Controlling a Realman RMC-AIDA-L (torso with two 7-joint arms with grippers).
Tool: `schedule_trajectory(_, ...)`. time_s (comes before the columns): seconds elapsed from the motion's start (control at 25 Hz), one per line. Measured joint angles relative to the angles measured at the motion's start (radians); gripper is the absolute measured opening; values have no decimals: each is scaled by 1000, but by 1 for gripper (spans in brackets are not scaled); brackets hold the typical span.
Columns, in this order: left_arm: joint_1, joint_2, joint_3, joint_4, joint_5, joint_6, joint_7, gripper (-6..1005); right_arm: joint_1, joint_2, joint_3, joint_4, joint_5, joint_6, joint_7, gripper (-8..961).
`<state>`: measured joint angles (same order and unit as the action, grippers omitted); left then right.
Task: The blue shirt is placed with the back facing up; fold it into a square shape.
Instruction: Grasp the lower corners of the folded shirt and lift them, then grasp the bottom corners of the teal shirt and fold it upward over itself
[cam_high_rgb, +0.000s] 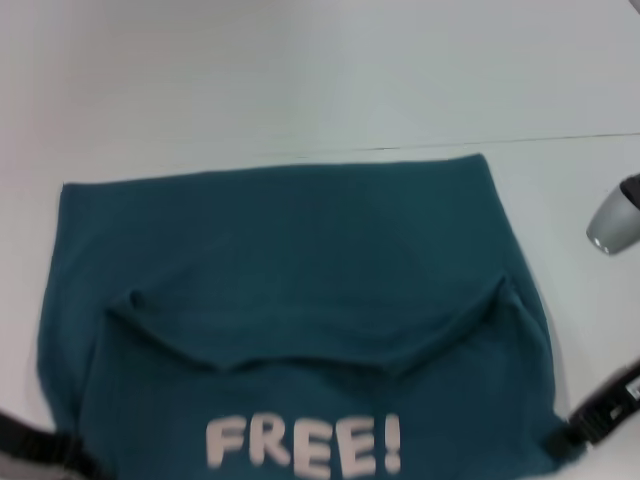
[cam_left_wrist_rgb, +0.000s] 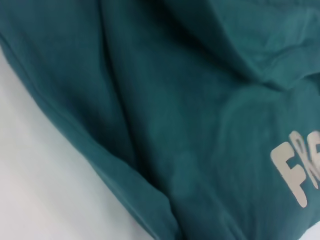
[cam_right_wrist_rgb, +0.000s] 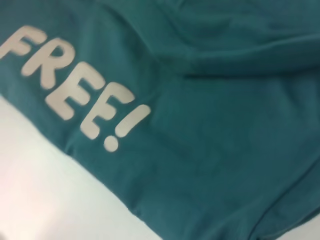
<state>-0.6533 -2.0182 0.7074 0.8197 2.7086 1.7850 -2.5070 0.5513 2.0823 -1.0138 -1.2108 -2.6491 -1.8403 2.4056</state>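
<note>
The blue shirt (cam_high_rgb: 300, 250) lies across the white table, far bigger than my grippers. Its near part is turned up and over, so the white letters "FREE!" (cam_high_rgb: 305, 447) face me below a curved fold line. At the shirt's near left corner, my left gripper (cam_high_rgb: 45, 445) shows as a dark shape. My right gripper (cam_high_rgb: 580, 428) meets the near right corner, where the cloth is pulled to a point. Both wrist views are filled with the shirt (cam_left_wrist_rgb: 190, 125) (cam_right_wrist_rgb: 225, 125) and its letters (cam_right_wrist_rgb: 75, 85), hanging just above the table; no fingers show there.
The white table (cam_high_rgb: 300, 80) extends beyond the shirt's far edge, with a thin seam line (cam_high_rgb: 560, 137) at the back right. A silver-grey rounded part (cam_high_rgb: 615, 220) juts in from the right edge, beside the shirt.
</note>
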Motion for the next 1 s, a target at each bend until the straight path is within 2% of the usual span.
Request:
schedule_trajectory(0.24, 21, -7, 0, 5, 74, 139, 31, 119, 3, 4, -18, -6, -1, -132, -53, 124)
schedule_trajectory(0.48, 39, -15, 12, -14, 95, 268, 61, 118, -37, -4, -193, 0, 4, -151, -71, 122)
schedule_trajectory(0.64, 48, -20, 22, -15, 130, 285, 67, 119, -63, 2, -301, 1, 31, -156, -65, 121)
schedule_trajectory(0.76, 56, -26, 40, -16, 144, 286, 78, 119, -86, -3, -365, -4, 75, -157, -38, 121)
schedule_trajectory(1.0, 65, -41, 91, -15, 143, 284, 101, 119, -120, -13, -395, -32, 134, -157, -7, 121)
